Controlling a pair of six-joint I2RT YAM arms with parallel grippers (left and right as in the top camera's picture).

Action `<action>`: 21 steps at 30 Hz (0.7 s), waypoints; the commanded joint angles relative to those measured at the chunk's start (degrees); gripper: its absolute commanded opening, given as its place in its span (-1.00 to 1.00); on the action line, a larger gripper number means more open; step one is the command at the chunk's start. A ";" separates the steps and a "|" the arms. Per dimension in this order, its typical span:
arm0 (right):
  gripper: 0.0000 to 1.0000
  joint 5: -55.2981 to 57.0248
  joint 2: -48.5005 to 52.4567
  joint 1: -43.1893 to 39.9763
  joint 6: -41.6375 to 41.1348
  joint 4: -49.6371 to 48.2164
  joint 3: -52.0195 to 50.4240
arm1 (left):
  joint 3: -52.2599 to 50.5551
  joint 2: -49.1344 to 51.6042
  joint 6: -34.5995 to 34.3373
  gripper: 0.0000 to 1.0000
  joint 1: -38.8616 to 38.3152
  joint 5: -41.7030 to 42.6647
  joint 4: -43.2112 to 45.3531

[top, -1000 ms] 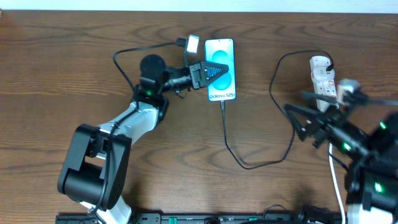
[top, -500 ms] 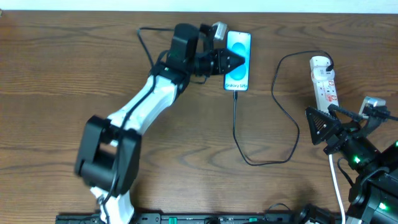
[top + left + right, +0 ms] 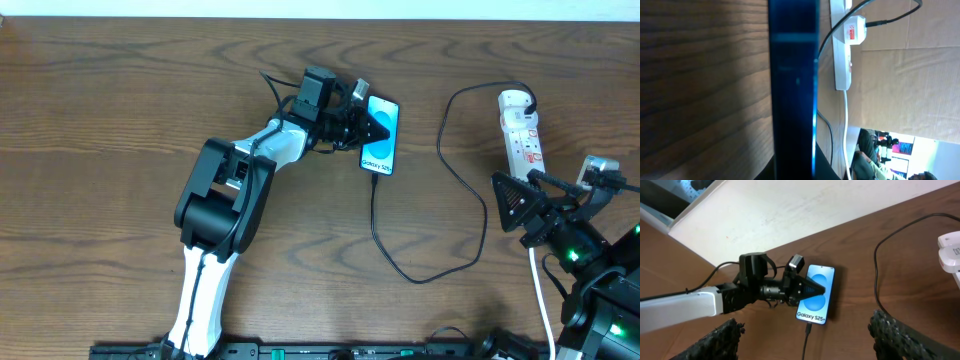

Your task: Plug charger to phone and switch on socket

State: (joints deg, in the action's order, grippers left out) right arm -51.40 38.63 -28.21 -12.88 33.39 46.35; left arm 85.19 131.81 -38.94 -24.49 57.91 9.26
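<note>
The phone, light blue screen with "Galaxy S25" text, is held slightly askew above the back middle of the table. My left gripper is shut on its left edge, one black finger over the screen. In the left wrist view the phone is a dark band running up the frame. The charger, a thin black cable, joins the phone's bottom end, loops across the table and reaches the top of the white socket. My right gripper hangs open just below the socket, holding nothing.
The socket's white cord runs down to the front right beside my right arm. Thick black arm cables trail behind the left wrist. A pale wall edge bounds the table's back.
My left arm has swung right and then back towards the front, carrying the phone and its cable end along. My right gripper backed down off the socket, then held still.
</note>
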 commanded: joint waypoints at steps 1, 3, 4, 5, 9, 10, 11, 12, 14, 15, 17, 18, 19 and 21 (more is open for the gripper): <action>0.62 0.50 -0.09 -0.20 0.98 0.07 0.70 | 1.27 1.11 0.74 -0.83 -0.09 2.51 0.46; 0.62 0.57 -0.04 -0.20 0.98 0.04 0.70 | 1.27 2.01 0.76 -0.83 -0.20 1.73 -0.57; 0.62 0.81 0.00 -0.20 0.96 0.02 0.70 | 1.27 2.40 0.76 -0.83 -0.22 1.38 -1.16; 0.63 1.20 0.04 -0.20 0.96 0.04 0.70 | 1.27 2.71 0.76 -0.83 -0.24 1.38 -1.57; 0.62 1.81 0.11 -0.20 0.94 0.04 0.70 | 1.27 3.17 0.92 -0.81 -0.24 0.61 -2.84; 0.62 1.81 0.11 -0.20 0.94 0.04 0.70 | 1.27 3.17 1.03 -0.75 -0.24 0.02 -3.02; 0.62 1.81 0.11 -0.20 0.94 0.04 0.70 | 1.27 3.17 1.05 -0.73 -0.24 -0.63 -3.23; 0.63 1.81 0.11 -0.20 0.94 0.04 0.70 | 1.27 3.17 1.05 -0.70 -0.24 -1.05 -3.21; 0.62 1.81 0.11 -0.20 0.92 0.09 0.70 | 1.27 3.17 1.05 -0.66 -0.24 -1.25 -3.23; 0.62 1.81 0.11 -0.20 0.92 0.09 0.70 | 1.27 3.17 1.05 -0.54 -0.24 -1.25 -3.23; 0.63 1.81 0.11 -0.20 0.90 0.07 0.70 | 1.27 3.17 1.05 -0.41 -0.24 -1.22 -3.23; 0.63 1.81 0.11 -0.20 0.90 0.07 0.70 | 1.27 3.17 1.05 -0.37 -0.24 -1.22 -3.26; 0.63 1.81 0.11 -0.20 0.72 0.09 0.70 | 1.27 3.17 1.05 -0.34 -0.24 -1.22 -3.23; 0.63 1.81 0.11 -0.20 0.70 0.11 0.70 | 1.27 3.17 1.09 -0.24 -0.24 -1.27 -3.23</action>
State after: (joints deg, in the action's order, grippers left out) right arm -49.63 38.63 -28.23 -12.75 33.41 46.35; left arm 85.36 135.52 -38.72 -24.56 57.14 6.35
